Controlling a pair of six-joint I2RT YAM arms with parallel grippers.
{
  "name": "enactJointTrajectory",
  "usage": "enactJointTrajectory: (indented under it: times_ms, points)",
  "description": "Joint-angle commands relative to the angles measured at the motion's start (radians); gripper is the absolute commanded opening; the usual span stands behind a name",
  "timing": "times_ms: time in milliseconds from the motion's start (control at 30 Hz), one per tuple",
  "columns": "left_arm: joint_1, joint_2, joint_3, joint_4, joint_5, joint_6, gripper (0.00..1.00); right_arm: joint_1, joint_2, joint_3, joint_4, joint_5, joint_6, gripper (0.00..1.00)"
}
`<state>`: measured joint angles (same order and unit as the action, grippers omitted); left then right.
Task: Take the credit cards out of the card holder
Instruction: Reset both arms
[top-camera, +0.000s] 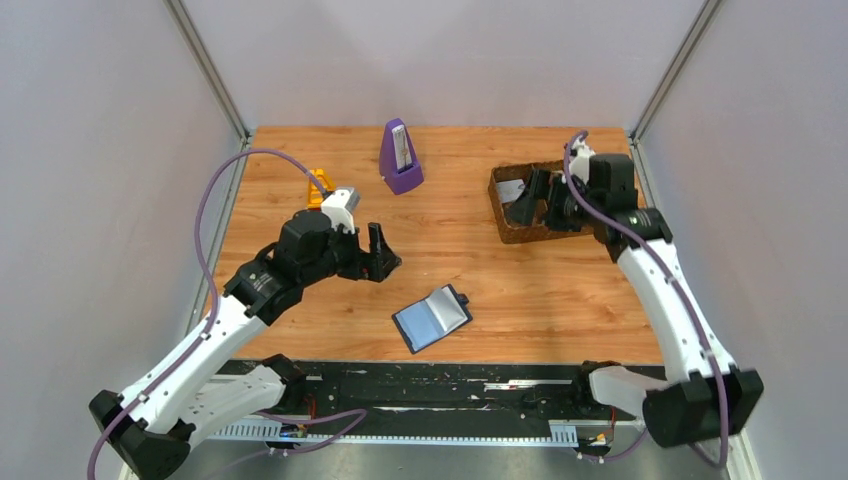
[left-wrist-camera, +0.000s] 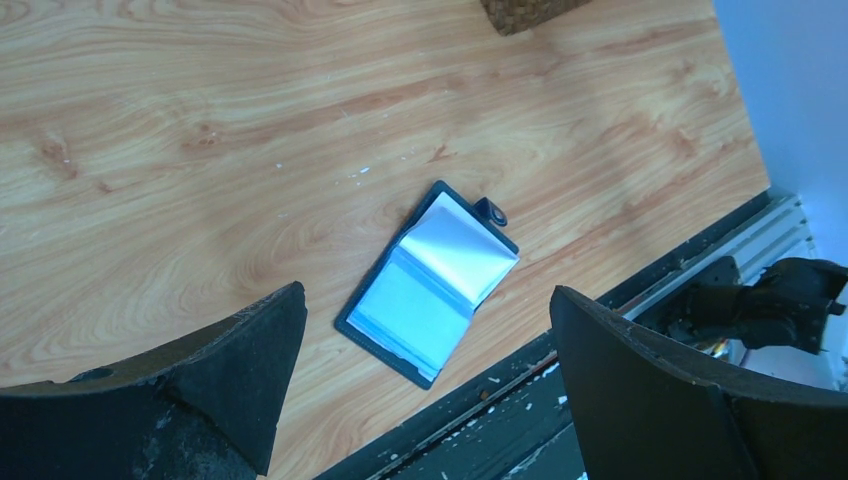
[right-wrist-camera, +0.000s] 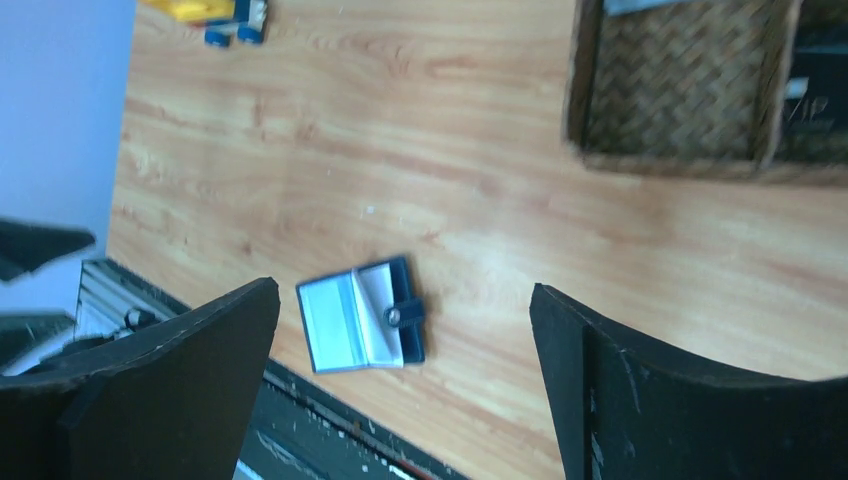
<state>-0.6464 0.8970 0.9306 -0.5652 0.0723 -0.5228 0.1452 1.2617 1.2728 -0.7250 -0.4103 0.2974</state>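
The card holder (top-camera: 432, 317) lies open on the wooden table near the front edge, black cover down and blue-grey pages up. It also shows in the left wrist view (left-wrist-camera: 430, 285) and the right wrist view (right-wrist-camera: 360, 318). I cannot make out any card in its sleeves. A dark card (right-wrist-camera: 815, 100) lies in one compartment of the woven basket (right-wrist-camera: 660, 160). My left gripper (top-camera: 378, 255) is open and empty, above the table up and to the left of the holder; it is also in its own wrist view (left-wrist-camera: 428, 295). My right gripper (top-camera: 533, 200) is open and empty over the basket; it is also in its own wrist view (right-wrist-camera: 405, 290).
The brown woven basket (top-camera: 498, 205) stands at the back right. A purple metronome (top-camera: 400, 158) stands at the back middle. A small orange-yellow object (top-camera: 320, 187) lies at the back left, behind the left arm. A black rail runs along the table's front edge.
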Motion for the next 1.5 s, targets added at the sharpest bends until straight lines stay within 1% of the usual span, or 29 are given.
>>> enactJointTrajectory:
  times_ms: [0, 100, 200, 367, 533, 700, 800, 1467]
  points:
    - [-0.001, -0.073, 0.001, 0.041, -0.005, -0.044, 1.00, 0.036, -0.232, -0.182, 0.094, 0.037, 0.072, 1.00]
    - [-0.002, -0.137, -0.055, 0.081, -0.006, -0.088, 1.00, 0.039, -0.376, -0.286, 0.117, 0.001, 0.099, 1.00]
    - [-0.001, -0.185, -0.089, 0.090, -0.018, -0.122, 1.00, 0.040, -0.504, -0.367, 0.116, 0.005, 0.113, 1.00]
    - [-0.001, -0.288, -0.145, 0.075, -0.042, -0.155, 1.00, 0.040, -0.711, -0.467, 0.118, 0.060, 0.160, 1.00]
    - [-0.001, -0.395, -0.211, 0.103, -0.062, -0.173, 1.00, 0.040, -0.829, -0.532, 0.113, 0.083, 0.219, 1.00]
    - [-0.001, -0.447, -0.234, 0.100, -0.069, -0.181, 1.00, 0.040, -0.877, -0.556, 0.099, 0.075, 0.258, 1.00]
    - [-0.002, -0.455, -0.229, 0.081, -0.069, -0.178, 1.00, 0.040, -0.892, -0.568, 0.101, 0.070, 0.244, 1.00]
    - [-0.001, -0.472, -0.222, 0.004, -0.070, -0.163, 1.00, 0.040, -0.885, -0.594, 0.114, 0.062, 0.246, 1.00]
